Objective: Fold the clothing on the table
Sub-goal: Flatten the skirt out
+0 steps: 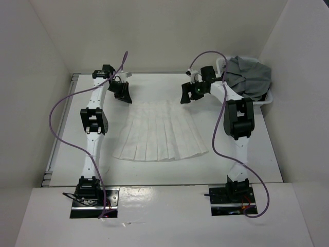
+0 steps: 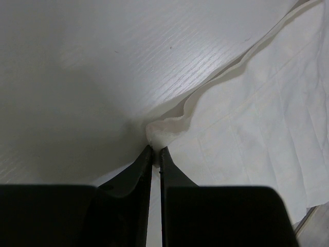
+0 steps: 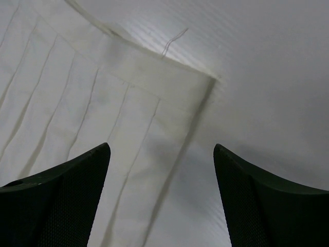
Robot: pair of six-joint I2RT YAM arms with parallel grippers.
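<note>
White pleated skirt [image 1: 160, 135] flat at middle of table [image 1: 169, 172], waistband at far side, hem fanned toward arm bases. Left gripper [image 2: 156, 150] at far-left waistband corner — jaws nearly together, pinching bunched fabric at tips. Right gripper [image 3: 162, 149] spread wide above far-right waistband corner, one finger over pleats, other over bare tabletop — holding nothing. White basket [image 1: 268, 101] at far right, grey clothing [image 1: 250, 74] heaped in it.

A small white plastic basket [image 1: 267, 101] sits at the upper right of the top view. 1 crumpled grey cloth garment [image 1: 252, 76] is heaped inside, spilling over its rim.
</note>
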